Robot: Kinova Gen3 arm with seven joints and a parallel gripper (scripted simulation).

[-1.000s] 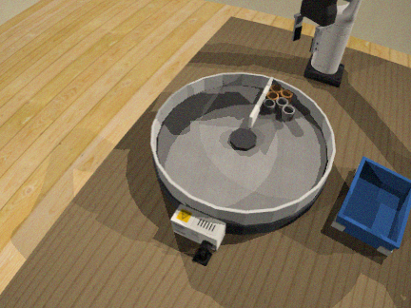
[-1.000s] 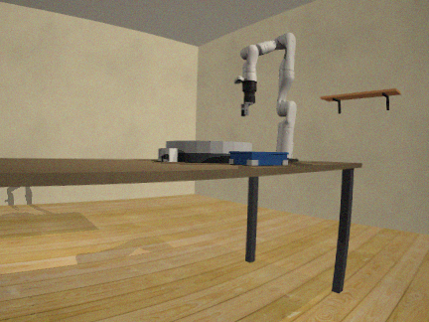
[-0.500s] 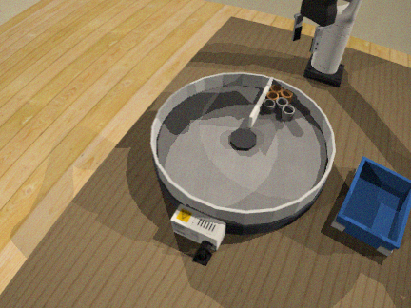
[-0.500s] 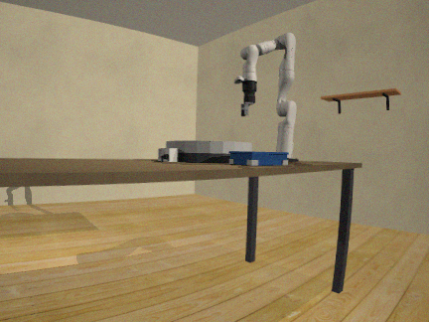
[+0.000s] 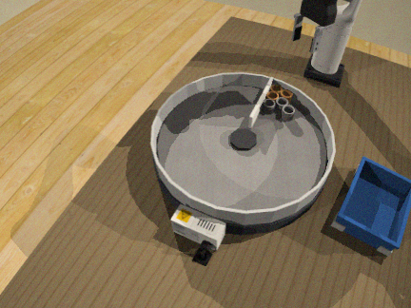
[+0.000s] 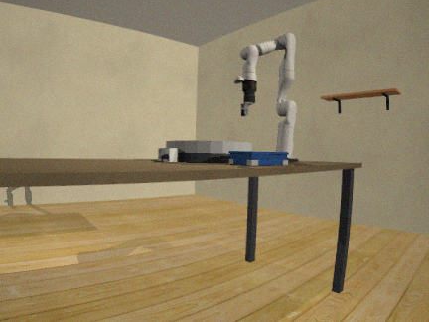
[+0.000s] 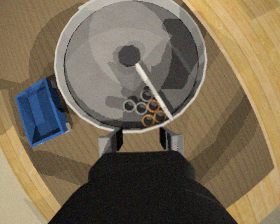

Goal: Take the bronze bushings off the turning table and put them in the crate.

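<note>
The turning table (image 5: 243, 145) is a round grey tray with a white rim. A cluster of bushings lies at its far right, beside a white divider bar (image 5: 261, 104). The bronze bushings (image 5: 280, 93) lie nearest the rim, and the steel bushings (image 5: 281, 106) lie just in front of them. The cluster also shows in the wrist view (image 7: 146, 110). My gripper (image 5: 304, 33) is open and empty. It hangs high above the table's far edge, well above the bushings, as the side view shows (image 6: 245, 109). The blue crate (image 5: 376, 204) stands empty to the right of the turning table.
A black hub (image 5: 243, 139) sits at the turning table's centre. A white control box (image 5: 198, 225) stands against its front edge. My arm's base (image 5: 328, 50) stands behind the turning table. A wooden wall shelf (image 6: 359, 95) hangs far off to the right.
</note>
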